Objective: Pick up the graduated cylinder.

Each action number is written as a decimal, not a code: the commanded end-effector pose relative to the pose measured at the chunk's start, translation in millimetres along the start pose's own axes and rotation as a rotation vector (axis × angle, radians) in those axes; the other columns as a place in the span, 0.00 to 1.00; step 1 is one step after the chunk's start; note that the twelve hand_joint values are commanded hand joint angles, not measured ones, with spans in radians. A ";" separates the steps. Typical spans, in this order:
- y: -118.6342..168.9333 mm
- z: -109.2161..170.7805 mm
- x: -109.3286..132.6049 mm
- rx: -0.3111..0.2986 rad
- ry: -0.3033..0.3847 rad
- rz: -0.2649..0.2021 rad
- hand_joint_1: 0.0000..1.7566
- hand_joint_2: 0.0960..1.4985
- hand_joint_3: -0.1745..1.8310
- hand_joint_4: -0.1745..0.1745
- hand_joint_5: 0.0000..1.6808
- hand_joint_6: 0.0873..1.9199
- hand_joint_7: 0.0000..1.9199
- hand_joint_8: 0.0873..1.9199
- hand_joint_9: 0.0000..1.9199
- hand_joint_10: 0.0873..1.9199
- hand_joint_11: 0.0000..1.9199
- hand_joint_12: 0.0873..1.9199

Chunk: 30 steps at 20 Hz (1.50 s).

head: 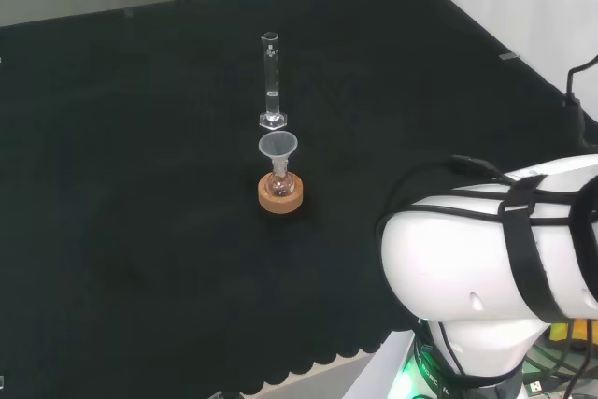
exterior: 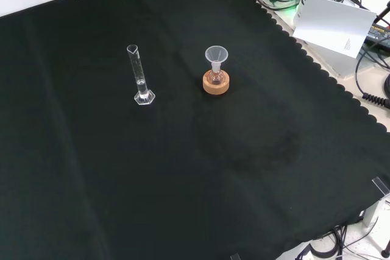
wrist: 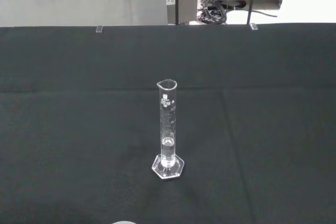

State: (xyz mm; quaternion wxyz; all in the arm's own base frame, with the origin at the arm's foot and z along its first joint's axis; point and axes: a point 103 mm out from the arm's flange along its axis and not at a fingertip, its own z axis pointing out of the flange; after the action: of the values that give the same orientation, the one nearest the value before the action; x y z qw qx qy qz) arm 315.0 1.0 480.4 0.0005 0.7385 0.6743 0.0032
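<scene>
One graduated cylinder [head: 271, 81] stands upright on the black cloth [head: 140, 184] of the worktop, resting on its own hexagonal foot, clear glass with a pouring lip at the top. In the head view it stands just behind a single small flask [head: 279, 182], close but apart; in the front view the two stand side by side, the cylinder to the left and the flask to the right. The flask sits in one cork ring [head: 279, 195], and one clear funnel [head: 277, 148] is set upright in its neck. That makes four pieces on the cloth: one cylinder, one flask, one funnel, one cork stand. The wrist view looks across the cloth at the cylinder, which stands alone and upright with printed markings along its tube. The arm's white link [head: 495, 240] sits at the right of the head view, well apart from the glassware. Whether the fingers are spread or curled cannot be told.
</scene>
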 end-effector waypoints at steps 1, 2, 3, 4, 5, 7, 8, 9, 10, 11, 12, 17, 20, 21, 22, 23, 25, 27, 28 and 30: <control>12.9 27.1 -12.3 0.039 0.001 0.051 0.07 0.81 0.25 0.46 0.14 0.00 0.00 0.12 0.06 0.30 0.02 0.70; 17.3 33.2 -16.6 0.047 0.007 0.056 0.07 0.81 0.25 0.46 0.14 0.00 0.00 0.12 0.06 0.30 0.02 0.70; 22.0 39.9 -21.5 0.053 0.011 0.060 0.07 0.81 0.25 0.46 0.14 0.00 0.00 0.12 0.06 0.30 0.02 0.70; 26.7 46.0 -26.2 0.061 0.017 0.065 0.07 0.81 0.25 0.46 0.14 0.00 0.00 0.12 0.06 0.30 0.02 0.70; 31.8 51.5 -31.0 0.067 0.030 0.068 0.07 0.81 0.24 0.46 0.14 0.00 0.00 0.12 0.06 0.30 0.02 0.70; 45.1 62.9 -41.7 0.069 0.057 0.076 0.08 0.81 0.24 0.46 0.14 0.00 0.00 0.13 0.06 0.30 0.02 0.70; 51.8 67.8 -45.9 0.068 0.068 0.079 0.08 0.81 0.24 0.45 0.14 0.00 0.00 0.13 0.06 0.30 0.02 0.70; 59.8 72.9 -49.6 0.067 0.076 0.074 0.09 0.81 0.24 0.45 0.14 0.00 0.00 0.13 0.06 0.30 0.02 0.70; 69.0 79.0 -53.2 0.066 0.079 0.062 0.09 0.81 0.24 0.45 0.14 0.00 0.00 0.13 0.06 0.30 0.02 0.70; 78.3 85.0 -56.3 0.066 0.079 0.044 0.10 0.80 0.23 0.45 0.14 0.00 0.00 0.13 0.06 0.30 0.02 0.70; 88.7 91.5 -59.5 0.059 0.072 0.034 0.12 0.79 0.23 0.44 0.14 0.00 0.00 0.13 0.06 0.30 0.02 0.70; 142.3 125.2 -78.5 0.027 0.104 0.012 0.20 0.75 0.22 0.42 0.14 0.00 0.01 0.16 0.08 0.31 0.03 0.70; 168.9 143.9 -84.8 0.022 0.138 0.007 0.23 0.73 0.22 0.41 0.15 0.00 0.02 0.18 0.10 0.32 0.04 0.70; 176.3 150.3 -85.5 0.027 0.140 -0.004 0.23 0.72 0.22 0.40 0.15 0.00 0.03 0.18 0.11 0.32 0.05 0.70; 182.9 157.4 -85.3 0.037 0.131 -0.018 0.24 0.72 0.22 0.40 0.15 0.00 0.03 0.19 0.11 0.32 0.05 0.70; 188.8 165.3 -85.0 0.043 0.132 -0.030 0.24 0.71 0.22 0.40 0.15 0.00 0.03 0.20 0.11 0.32 0.05 0.70; 199.0 179.9 -83.2 0.050 0.153 -0.050 0.25 0.69 0.22 0.39 0.15 0.00 0.03 0.21 0.12 0.32 0.06 0.70; 208.4 196.0 -79.7 0.064 0.160 -0.075 0.27 0.68 0.23 0.39 0.16 0.00 0.03 0.23 0.13 0.32 0.07 0.70; 212.8 204.1 -78.1 0.076 0.172 -0.082 0.27 0.67 0.23 0.39 0.16 0.00 0.02 0.23 0.13 0.32 0.07 0.70; 219.1 218.4 -74.5 0.096 0.189 -0.092 0.28 0.65 0.24 0.39 0.16 0.00 0.02 0.24 0.13 0.31 0.07 0.70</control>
State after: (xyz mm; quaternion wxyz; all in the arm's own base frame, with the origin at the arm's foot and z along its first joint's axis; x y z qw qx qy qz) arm 468.5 -84.2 299.6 -0.0938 0.7261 0.6811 -0.0030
